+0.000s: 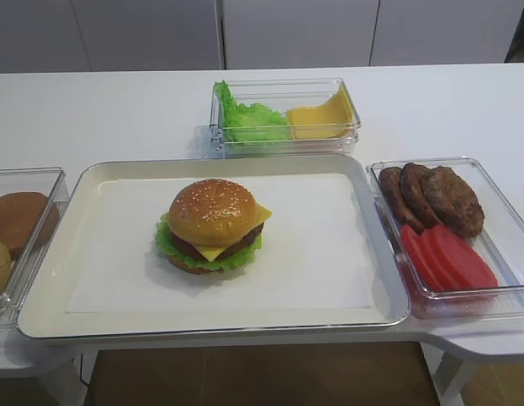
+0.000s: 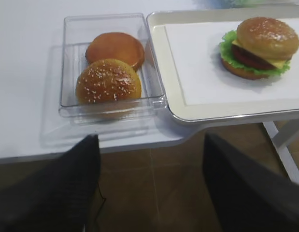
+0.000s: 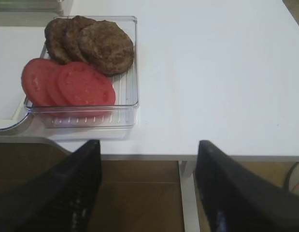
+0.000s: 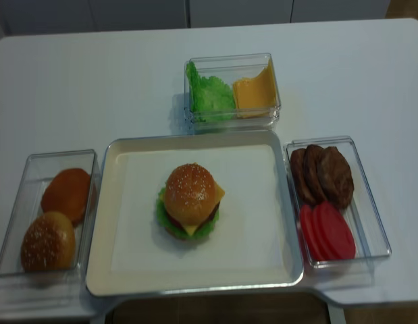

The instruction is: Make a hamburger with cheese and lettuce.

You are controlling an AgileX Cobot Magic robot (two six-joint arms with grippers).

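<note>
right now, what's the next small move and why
Probably none beyond keeping both hands back: the layered hamburger with the sesame-seeded dome already stands complete on the white rectangular tray, pale-yellow cheese square and ruffled green lettuce showing beneath the bun.

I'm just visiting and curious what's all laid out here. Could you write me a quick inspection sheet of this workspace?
Surface: white table carrying a tray with white liner.
Job's things: hamburger on the tray, sesame top on; cheese corners and lettuce fringe showing.
Clutter: clear boxes of buns, of patties and tomato slices, of spare leaves and cheese slices.
Grippers: left gripper and right gripper open, empty, off the table edge.
Cables: cable, partly seen, below the table.
Surroundings: white cabinets, brown floor.
</note>
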